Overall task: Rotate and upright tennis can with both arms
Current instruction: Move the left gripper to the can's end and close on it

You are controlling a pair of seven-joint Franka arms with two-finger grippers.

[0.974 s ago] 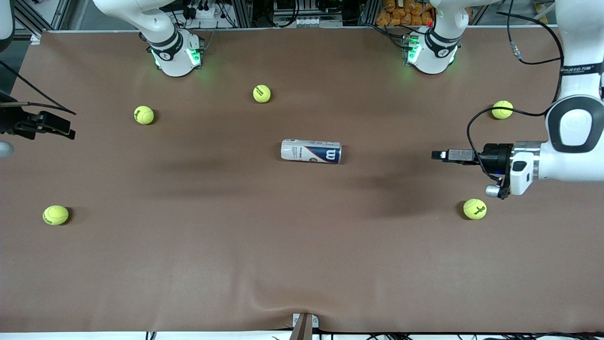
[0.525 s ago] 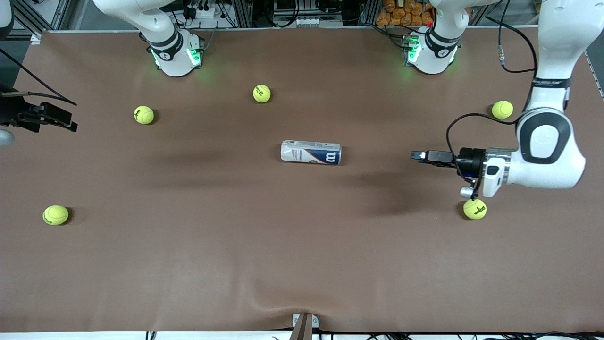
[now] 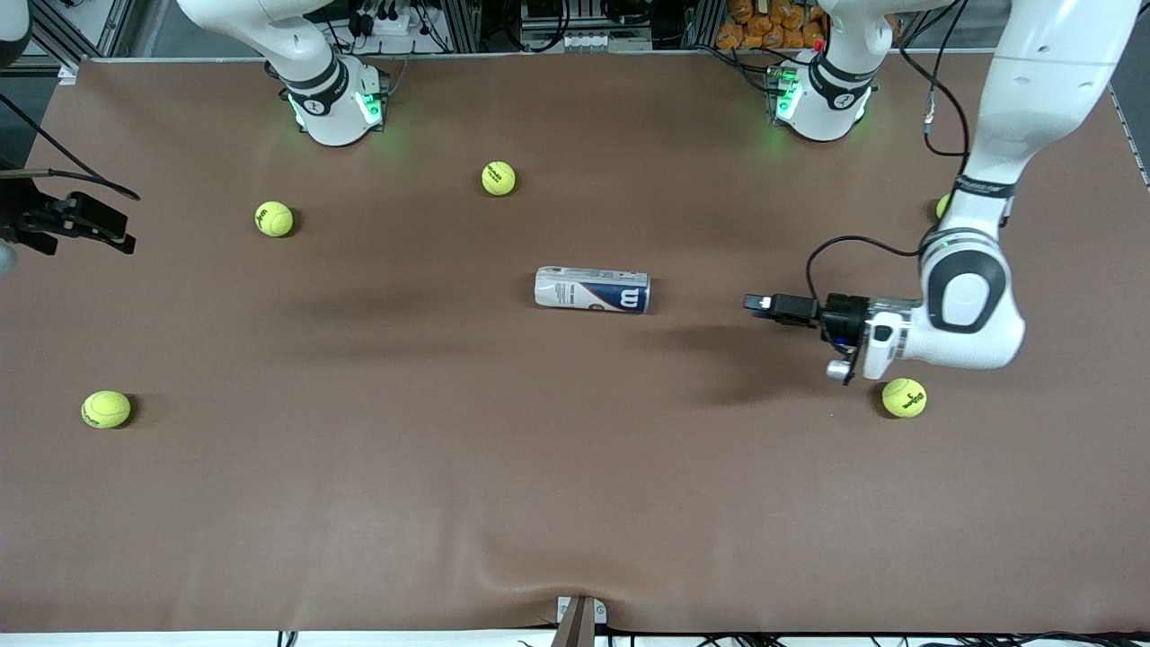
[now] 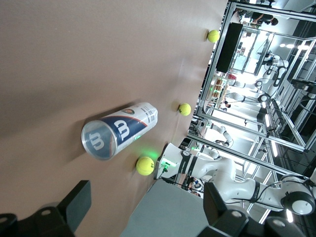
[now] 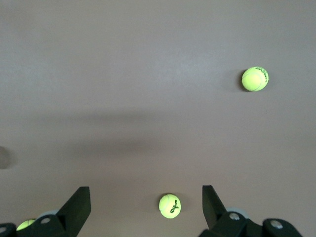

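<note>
The left gripper [image 3: 759,303], fingers spread, has moved closer to the tennis can [image 3: 592,288], a glossy cylinder lying mid-table on brown matte cloth; the right gripper [image 3: 112,235] hangs released at the right arm's end.

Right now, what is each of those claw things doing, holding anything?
Left gripper: jaws open, holding nothing, pointing at the tennis can.
Right gripper: jaws open, holding nothing, waiting at the table's edge.

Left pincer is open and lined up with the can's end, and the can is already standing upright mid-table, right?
Not quite. The can is lying on its side mid-table, not upright; the front view shows it flat, and the left wrist view looks at its round end. The left pincer is open and lined up with that end.
</note>
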